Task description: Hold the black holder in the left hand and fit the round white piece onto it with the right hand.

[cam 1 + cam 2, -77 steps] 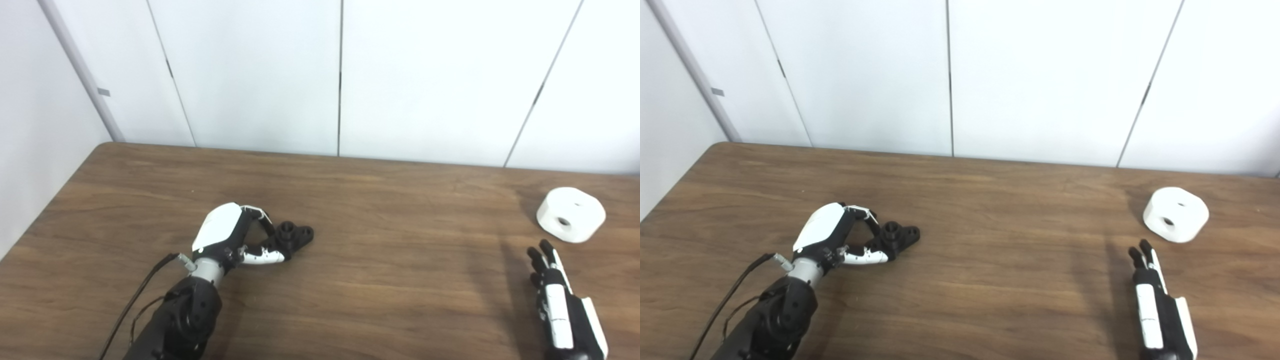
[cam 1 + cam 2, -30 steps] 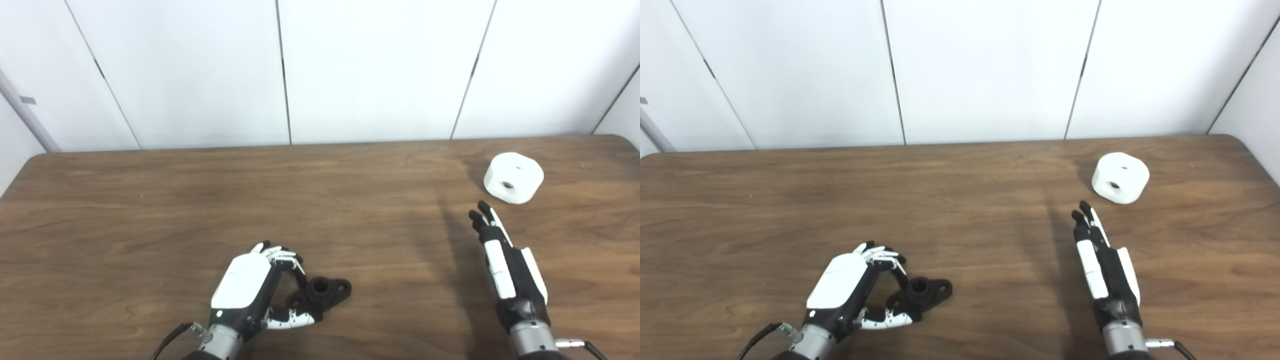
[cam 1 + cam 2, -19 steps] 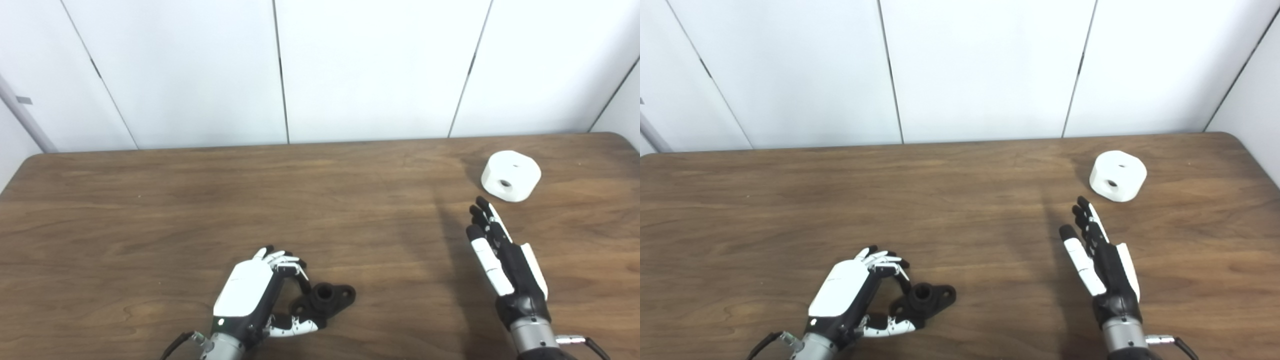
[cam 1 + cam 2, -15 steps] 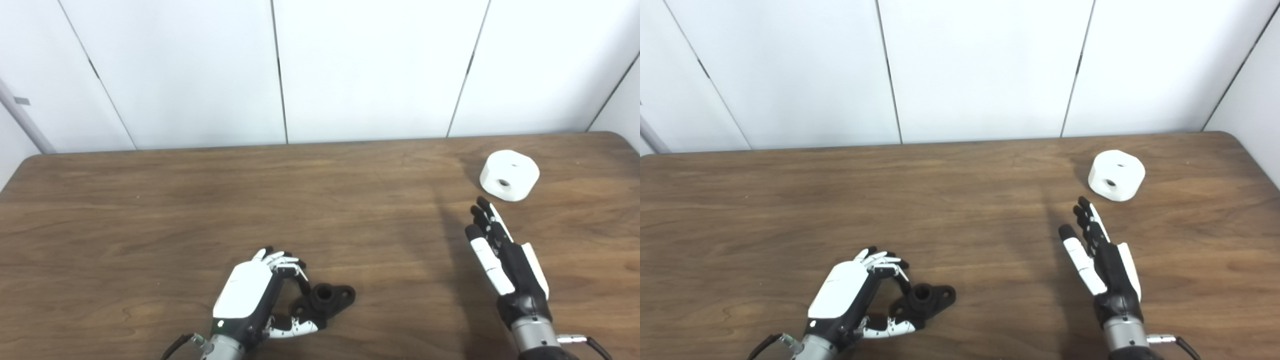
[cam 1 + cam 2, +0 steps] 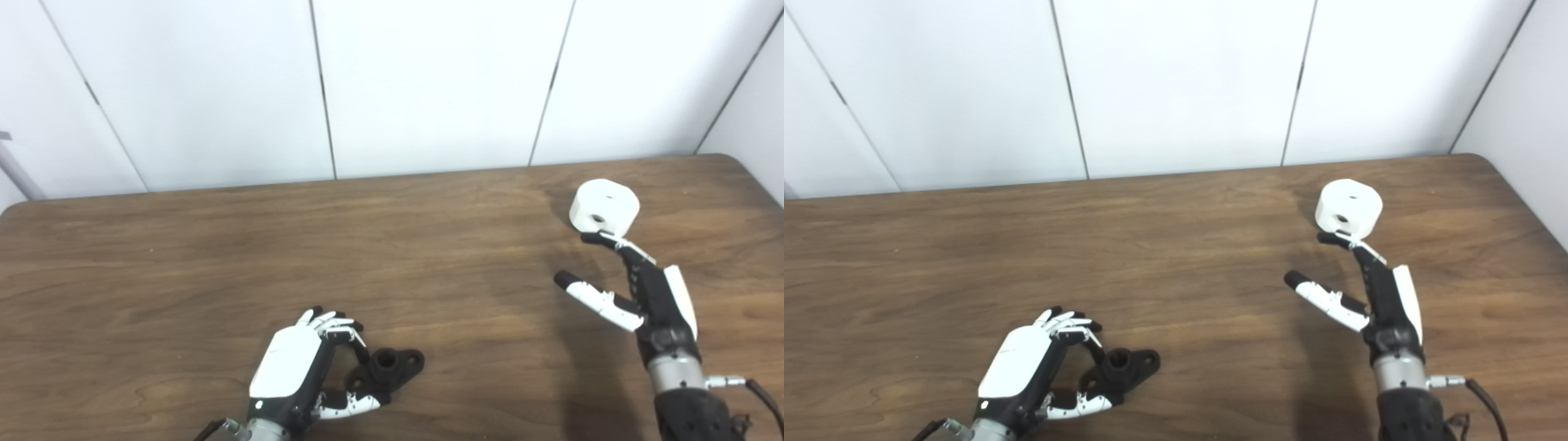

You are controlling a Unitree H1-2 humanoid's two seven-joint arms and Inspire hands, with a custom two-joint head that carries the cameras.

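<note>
The black holder lies flat on the wooden table near the front, a short tube standing up from its middle. My left hand is curled around its left end, fingers above and thumb below, shut on it. The round white piece sits at the far right of the table, a dark hole in its side facing me. My right hand is open just in front of it, thumb spread out to the left. Its fingertips reach the piece's near edge; whether they touch is unclear.
White wall panels stand right behind the table's far edge. The table's rounded right corner is close behind the white piece. A cable trails from my right wrist.
The camera has shifted. My right hand has spread its thumb and reached forward until its fingertips are at the white piece. The left hand keeps its hold on the black holder.
</note>
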